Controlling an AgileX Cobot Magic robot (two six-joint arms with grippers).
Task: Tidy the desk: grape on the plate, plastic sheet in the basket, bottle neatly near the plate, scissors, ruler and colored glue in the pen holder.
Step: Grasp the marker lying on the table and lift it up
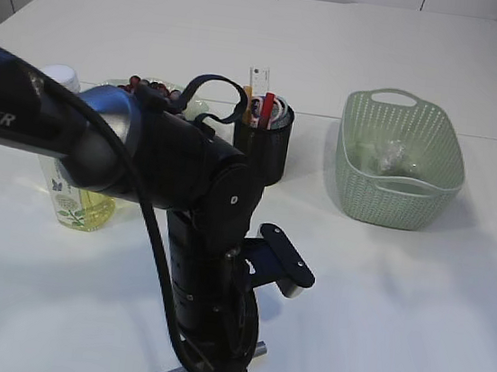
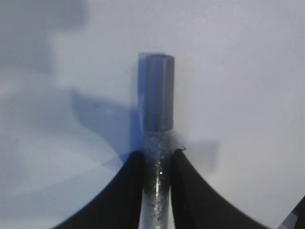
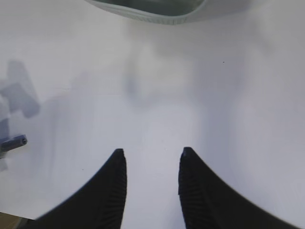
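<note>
At the left of the exterior view stands the bottle (image 1: pixel 75 196), with the plate (image 1: pixel 190 104) of grapes (image 1: pixel 143 87) behind it. Lower centre, the left claw (image 2: pixel 157 160) is clamped on the colored glue (image 2: pixel 158 100) — a glittery tube with a dark cap, low against the bench (image 1: pixel 377 320). The step in hand looks like the glue pickup; next it needs lifting and carrying up to the pen holder (image 1: pixel 267 147) at centre. Right of that sits the basket (image 1: pixel 396 200). The right claw (image 3: pixel 152 164) hangs apart and empty — far right.
</note>
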